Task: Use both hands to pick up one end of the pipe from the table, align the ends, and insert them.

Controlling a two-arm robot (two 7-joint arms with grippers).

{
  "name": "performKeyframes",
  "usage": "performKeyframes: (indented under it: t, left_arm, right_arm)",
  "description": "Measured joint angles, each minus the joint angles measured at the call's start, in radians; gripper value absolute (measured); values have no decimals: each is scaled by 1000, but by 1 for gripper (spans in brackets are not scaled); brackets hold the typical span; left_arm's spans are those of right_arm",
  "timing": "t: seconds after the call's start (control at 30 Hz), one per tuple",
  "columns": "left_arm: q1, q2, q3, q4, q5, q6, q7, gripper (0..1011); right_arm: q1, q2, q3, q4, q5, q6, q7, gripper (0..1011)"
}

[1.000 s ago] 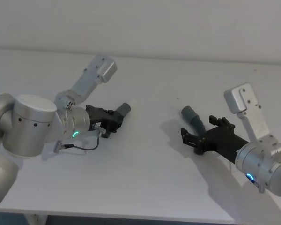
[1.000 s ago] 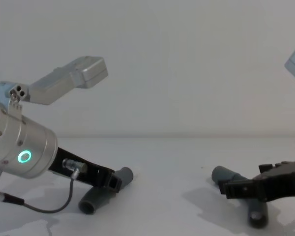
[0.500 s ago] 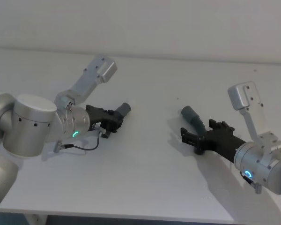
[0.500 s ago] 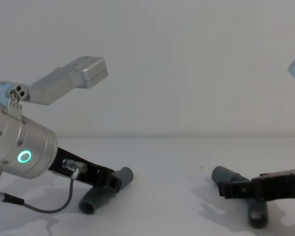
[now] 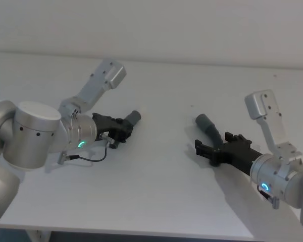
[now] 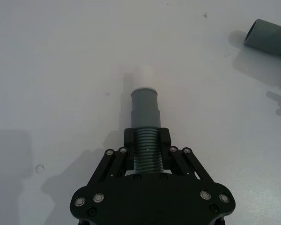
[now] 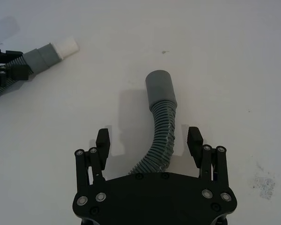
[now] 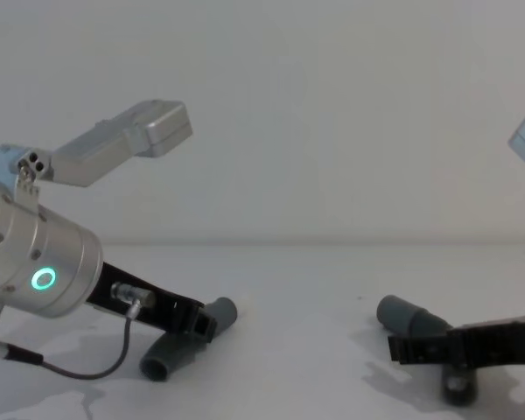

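White surface [image 5: 156, 191] beneath both arms; centre-left in the head view, left tool [image 5: 125, 127] clenched on the ribbed middle of the left pipe piece [image 6: 145, 105], leaving its white-tipped end [image 6: 143, 77] free for mating; lower right, right tool [image 7: 148, 137] released, straddling the right pipe piece [image 7: 160, 89], apparently poised to close.

The table [image 5: 156, 201] is plain white, the left hose piece [image 6: 145, 112] ribbed dark grey with a white tip [image 6: 143, 77], the right hose piece [image 7: 160, 131] ribbed dark grey throughout, and the left gripper [image 6: 145, 139] and right gripper [image 7: 148, 137] black.
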Motion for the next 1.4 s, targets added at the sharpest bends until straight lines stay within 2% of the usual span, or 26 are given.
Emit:
performKeyframes:
  t: [0.13,0.4,0.93,1.0,1.03,1.17,1.4]
  left_arm:
    - [0,0,0,0,0,0,0,305]
    - [0,0,0,0,0,0,0,305]
    - [0,0,0,0,0,0,0,305]
    - [0,0,0,0,0,0,0,305]
    - [0,0,0,0,0,0,0,305]
    - [0,0,0,0,0,0,0,305]
    - [0,0,0,0,0,0,0,305]
  right_arm:
    - [3,-4,1,7,-2,3,0,1000]
    - [6,-8,1,13,-7,5,0,827]
    - [8,-11,1,19,-9,7,1,322]
    - [8,-11,1,19,-10,7,1,293]
    - [8,-11,1,19,-10,7,1,239]
    - [9,-12,1,20,-10,7,1,186]
    - [9,-12,1,20,-11,7,2,169]
